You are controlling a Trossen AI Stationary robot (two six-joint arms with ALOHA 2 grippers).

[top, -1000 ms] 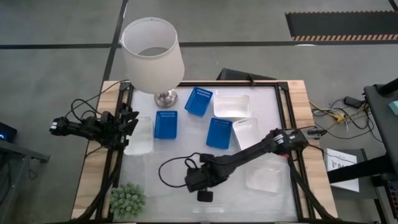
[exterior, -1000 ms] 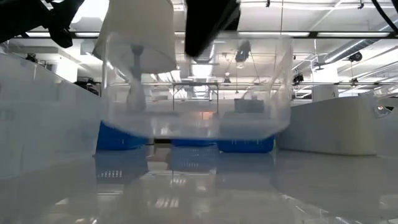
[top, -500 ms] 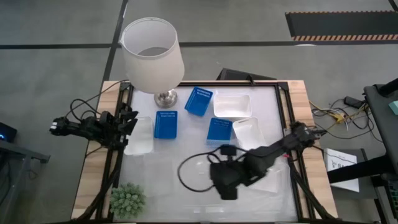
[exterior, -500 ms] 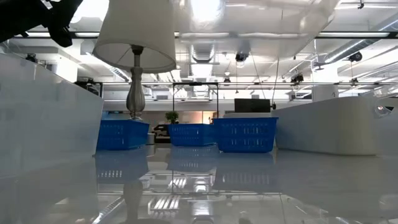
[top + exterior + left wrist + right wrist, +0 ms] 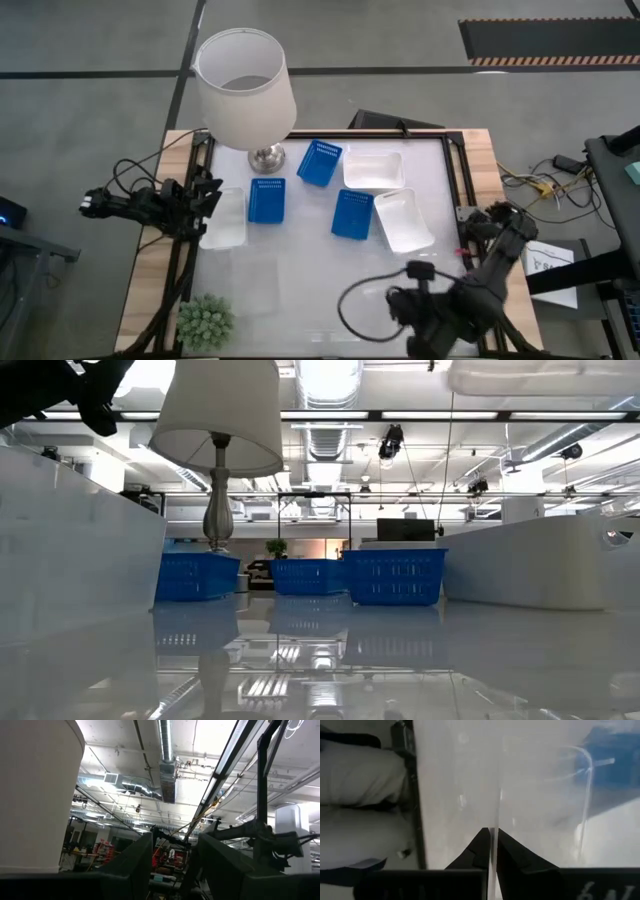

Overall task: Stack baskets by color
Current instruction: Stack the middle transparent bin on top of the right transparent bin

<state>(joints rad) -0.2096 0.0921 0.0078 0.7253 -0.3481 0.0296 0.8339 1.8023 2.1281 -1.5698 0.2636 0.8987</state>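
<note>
Three blue baskets (image 5: 319,162) (image 5: 266,199) (image 5: 352,213) and three white baskets (image 5: 373,170) (image 5: 404,220) (image 5: 224,218) rest on their bases on the glossy table. A faint clear basket (image 5: 256,285) seems to lie near the front left. My right gripper (image 5: 432,322), over the near right corner, is shut on another clear basket (image 5: 545,375), which shows high at the right of the low view. My left gripper (image 5: 172,870) waits open at the table's left edge (image 5: 208,196), pointing upward, with nothing between its fingers. My right gripper pinches a thin wall of the clear basket (image 5: 493,827) between its two fingertips. The fingers come from above, pointing steeply down. The basket is lifted well clear of the table; its curved rim (image 5: 585,785) shows beyond the fingers.
A table lamp with a white shade (image 5: 243,85) stands at the far left. A small green plant (image 5: 206,320) sits at the near left corner. A dark frame (image 5: 462,190) borders the table. Bare table lies in the near middle (image 5: 330,290).
My right gripper, shut on the clear basket, has swung from the near middle of the table toward its near right corner and risen. The basket has gone up with it, from filling the low view to only its underside at that view's top right.
</note>
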